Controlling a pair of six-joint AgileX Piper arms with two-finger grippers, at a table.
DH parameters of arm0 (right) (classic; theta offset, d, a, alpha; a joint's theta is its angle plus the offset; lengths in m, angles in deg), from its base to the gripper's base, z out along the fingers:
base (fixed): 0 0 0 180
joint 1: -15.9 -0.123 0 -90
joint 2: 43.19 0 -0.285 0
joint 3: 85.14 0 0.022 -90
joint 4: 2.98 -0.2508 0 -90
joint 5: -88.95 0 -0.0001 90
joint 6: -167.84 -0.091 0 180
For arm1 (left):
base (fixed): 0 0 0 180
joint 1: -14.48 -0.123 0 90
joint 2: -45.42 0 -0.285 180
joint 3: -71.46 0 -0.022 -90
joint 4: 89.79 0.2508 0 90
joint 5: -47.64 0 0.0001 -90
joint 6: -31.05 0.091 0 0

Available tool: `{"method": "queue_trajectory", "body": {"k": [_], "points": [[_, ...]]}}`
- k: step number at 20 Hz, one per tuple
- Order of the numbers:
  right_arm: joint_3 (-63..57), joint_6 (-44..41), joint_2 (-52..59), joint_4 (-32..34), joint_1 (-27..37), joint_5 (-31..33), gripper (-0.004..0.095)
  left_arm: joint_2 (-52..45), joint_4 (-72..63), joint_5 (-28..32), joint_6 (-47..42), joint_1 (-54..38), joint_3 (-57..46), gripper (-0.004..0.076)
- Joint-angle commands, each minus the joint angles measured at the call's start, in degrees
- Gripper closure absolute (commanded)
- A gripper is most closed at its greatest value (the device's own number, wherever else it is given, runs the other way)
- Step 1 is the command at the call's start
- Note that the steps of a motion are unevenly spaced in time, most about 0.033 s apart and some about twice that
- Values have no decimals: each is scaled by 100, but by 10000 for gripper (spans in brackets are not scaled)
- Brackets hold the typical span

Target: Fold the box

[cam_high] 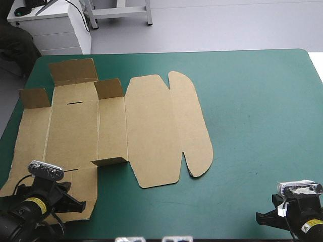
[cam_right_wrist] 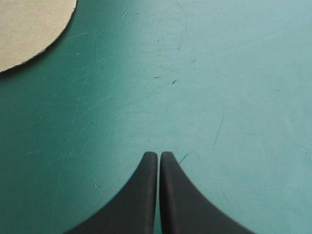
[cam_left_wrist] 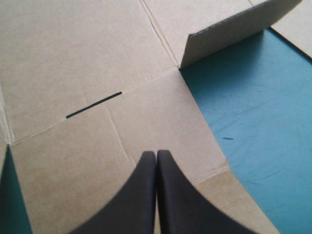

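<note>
Box: the brown box (cam_high: 126, 131) lies as an open sheet on the teal-green surface (cam_high: 262, 126), nearly all of it flat, with no wall tucked yet.
Raised flaps: one small flap (cam_high: 108, 162) stands at the box's near edge and three more along its far edge, the largest (cam_high: 73, 71) in the middle of the three. I judge that their creases spring them up.
Rounded flap: the long rounded flap (cam_high: 194, 126) forms the box's right end and lies flat.
Left jaws: clenched together with nothing between them, over the box's near left panel, tips on the near side of the thin slot (cam_left_wrist: 93, 105). They do not touch the board.
Right jaws: pressed shut and empty, over bare cover well apart from the box, off its near right corner.
Why so: my left side is already over the panel where a wall would rise, I judge. My right side waits clear of the box.
Stage: the very start, I judge.
</note>
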Motion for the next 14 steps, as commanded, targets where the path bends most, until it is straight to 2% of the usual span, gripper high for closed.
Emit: {"method": "queue_trajectory", "body": {"k": [1,7,10,14], "points": [[157,11,-80,-12,-15,-322,908,40,323,-96,-13,15,608,731],[157,22,-80,-15,-15,-322,909,163,389,-285,-148,15,1524,731],[157,22,-80,-15,-15,-322,908,813,413,-258,-156,15,1824,731],[157,22,-80,-15,-15,-322,908,1986,626,136,-226,15,2217,731]]}}
